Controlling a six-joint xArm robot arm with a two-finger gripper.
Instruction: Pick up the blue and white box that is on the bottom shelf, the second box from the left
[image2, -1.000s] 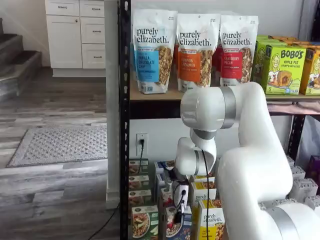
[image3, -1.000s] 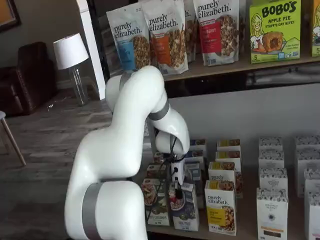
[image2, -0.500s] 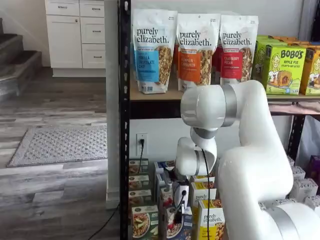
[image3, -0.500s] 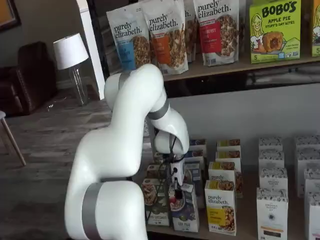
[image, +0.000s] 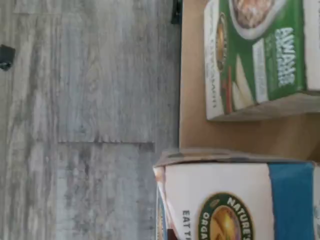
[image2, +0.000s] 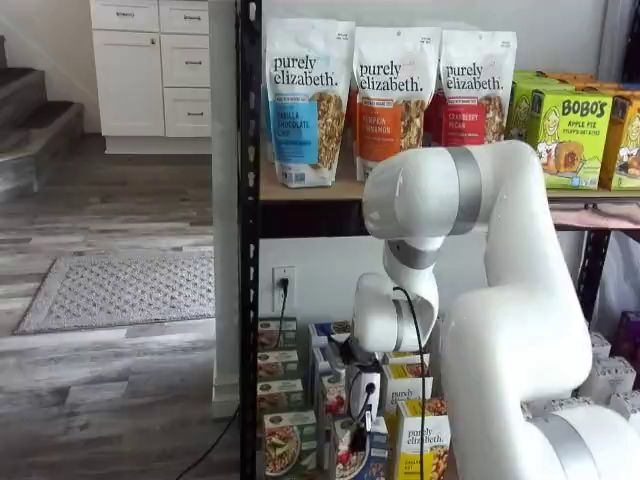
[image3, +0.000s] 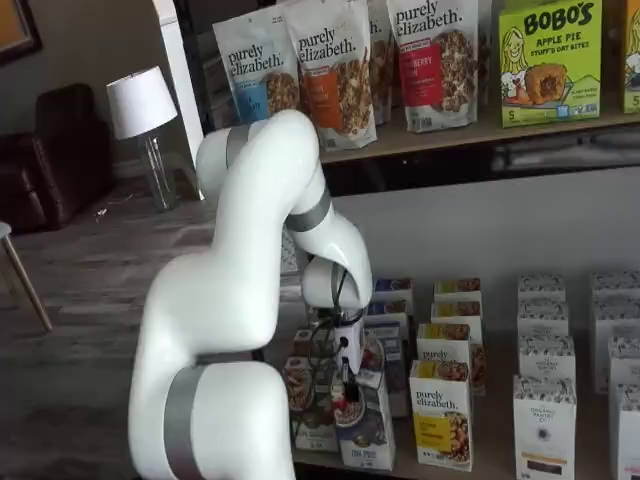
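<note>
The pincer (image3: 347, 385) is closed on the top of the blue and white box (image3: 362, 425), which tilts at the front edge of the bottom shelf (image3: 470, 472) in both shelf views. The green box (image2: 288, 445) stands just beside it toward the shelf's left end, and a yellow box (image3: 442, 412) stands on its other side. The wrist view shows the blue and white box's white band close up.
</note>
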